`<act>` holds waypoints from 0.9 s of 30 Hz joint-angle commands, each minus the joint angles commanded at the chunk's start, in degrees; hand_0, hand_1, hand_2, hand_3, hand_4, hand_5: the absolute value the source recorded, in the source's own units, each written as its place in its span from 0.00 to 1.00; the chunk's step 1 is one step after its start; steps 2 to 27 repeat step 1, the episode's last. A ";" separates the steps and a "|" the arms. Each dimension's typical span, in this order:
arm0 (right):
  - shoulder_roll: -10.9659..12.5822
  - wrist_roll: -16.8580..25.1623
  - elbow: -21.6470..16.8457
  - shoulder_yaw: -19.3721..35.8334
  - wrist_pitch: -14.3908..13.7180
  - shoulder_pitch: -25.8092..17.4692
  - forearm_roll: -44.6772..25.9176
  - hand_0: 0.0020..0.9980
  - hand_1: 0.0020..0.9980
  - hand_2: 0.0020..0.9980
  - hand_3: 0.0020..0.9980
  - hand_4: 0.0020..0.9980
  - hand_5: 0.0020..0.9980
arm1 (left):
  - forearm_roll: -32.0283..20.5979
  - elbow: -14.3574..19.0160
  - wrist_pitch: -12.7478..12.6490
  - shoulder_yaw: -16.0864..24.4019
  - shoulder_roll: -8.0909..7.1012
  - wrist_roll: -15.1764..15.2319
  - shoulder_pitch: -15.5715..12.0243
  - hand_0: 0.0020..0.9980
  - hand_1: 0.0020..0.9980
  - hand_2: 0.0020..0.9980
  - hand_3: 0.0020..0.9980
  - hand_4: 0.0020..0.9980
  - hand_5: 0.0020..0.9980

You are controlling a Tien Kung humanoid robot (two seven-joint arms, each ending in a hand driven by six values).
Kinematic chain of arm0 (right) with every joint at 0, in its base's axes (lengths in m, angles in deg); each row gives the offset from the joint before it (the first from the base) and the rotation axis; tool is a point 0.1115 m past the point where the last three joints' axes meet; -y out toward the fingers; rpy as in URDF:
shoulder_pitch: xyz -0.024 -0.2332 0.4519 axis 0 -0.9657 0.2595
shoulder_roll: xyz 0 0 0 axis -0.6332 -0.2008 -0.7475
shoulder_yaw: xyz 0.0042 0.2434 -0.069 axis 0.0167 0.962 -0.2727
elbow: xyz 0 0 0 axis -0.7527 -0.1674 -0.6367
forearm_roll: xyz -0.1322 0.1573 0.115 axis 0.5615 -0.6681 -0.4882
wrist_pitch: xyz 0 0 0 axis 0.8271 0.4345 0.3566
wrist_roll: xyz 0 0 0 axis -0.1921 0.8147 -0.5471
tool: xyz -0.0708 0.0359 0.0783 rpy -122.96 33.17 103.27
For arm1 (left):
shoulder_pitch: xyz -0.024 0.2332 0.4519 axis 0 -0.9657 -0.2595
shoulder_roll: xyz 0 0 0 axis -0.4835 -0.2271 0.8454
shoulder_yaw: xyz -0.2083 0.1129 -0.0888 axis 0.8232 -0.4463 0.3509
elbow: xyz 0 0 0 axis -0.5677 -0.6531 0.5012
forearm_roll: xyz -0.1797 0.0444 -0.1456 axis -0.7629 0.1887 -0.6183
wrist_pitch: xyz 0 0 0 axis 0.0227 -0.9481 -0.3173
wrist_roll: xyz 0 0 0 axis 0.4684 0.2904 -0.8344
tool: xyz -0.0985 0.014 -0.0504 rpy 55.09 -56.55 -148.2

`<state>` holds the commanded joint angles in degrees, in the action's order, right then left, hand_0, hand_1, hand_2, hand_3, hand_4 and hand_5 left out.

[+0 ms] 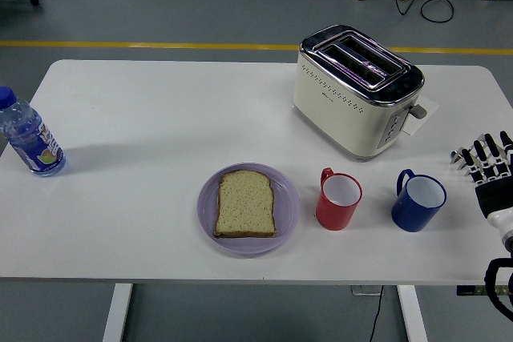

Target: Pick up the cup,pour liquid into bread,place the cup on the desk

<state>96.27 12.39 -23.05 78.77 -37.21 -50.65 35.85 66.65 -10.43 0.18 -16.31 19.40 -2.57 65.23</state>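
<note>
Hovering right hand (484, 162) fingers spread, empty | blue cup (418, 200) between it and red cup (338, 199) | toaster (357, 88) behind

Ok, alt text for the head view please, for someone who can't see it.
Right hand open at the table's right edge, beside a blue cup and a red cup. Bread lies on a purple plate; toaster behind, bottle far left.

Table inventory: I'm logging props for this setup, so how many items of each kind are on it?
Cups: 2, red cup and blue cup
Toaster: 1
Plate: 1
Bread slice: 1
Water bottle: 1
Total: 6
</note>
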 joint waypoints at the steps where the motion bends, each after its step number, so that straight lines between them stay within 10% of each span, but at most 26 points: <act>1: 0.00 -0.01 0.01 -0.01 0.00 -0.01 0.00 0.66 0.57 0.64 0.61 0.61 0.20 | -0.02 0.00 0.00 -0.03 0.00 0.00 -0.02 0.63 0.65 0.66 0.51 0.24 0.85; 27: 0.00 -0.01 0.01 -0.01 0.00 -0.01 0.00 0.66 0.57 0.64 0.61 0.61 0.20 | -0.02 0.00 0.00 -0.03 0.00 0.00 -0.02 0.63 0.65 0.66 0.51 0.24 0.85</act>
